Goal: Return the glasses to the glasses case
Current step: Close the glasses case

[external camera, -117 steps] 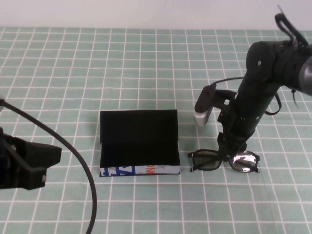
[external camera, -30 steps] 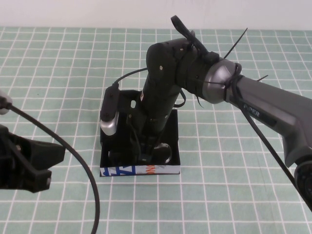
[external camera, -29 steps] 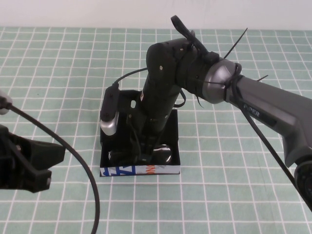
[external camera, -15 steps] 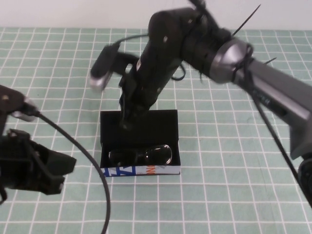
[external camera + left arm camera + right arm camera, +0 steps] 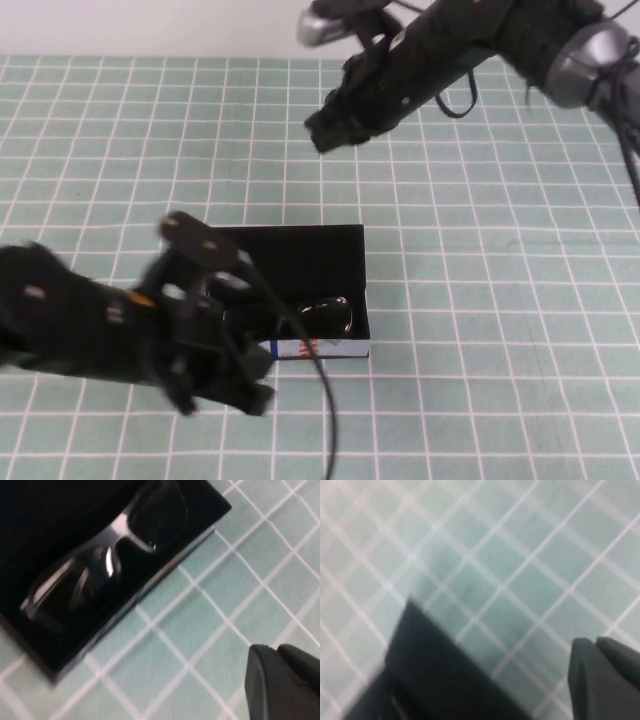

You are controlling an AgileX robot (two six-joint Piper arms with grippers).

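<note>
The black glasses case (image 5: 310, 255) lies open mid-table, printed front side toward me. The black glasses (image 5: 328, 316) lie inside it along the front wall, partly hidden by my left arm. The left wrist view shows the glasses (image 5: 107, 555) lying flat in the case (image 5: 150, 587). My left gripper (image 5: 243, 388) is shut and empty, low over the cloth just in front of the case's left end; it also shows in the left wrist view (image 5: 275, 650). My right gripper (image 5: 322, 134) is shut and empty, raised well behind the case. The right wrist view shows that gripper (image 5: 595, 642) and a corner of the case (image 5: 435, 680).
A green cloth with a white grid (image 5: 480, 330) covers the table. My left arm (image 5: 90, 325) reaches in from the left and covers the case's left part. A white wall runs along the back.
My right gripper set the glasses into the case, let go and has risen away to the back. My left arm has swung in to the case's front left.
</note>
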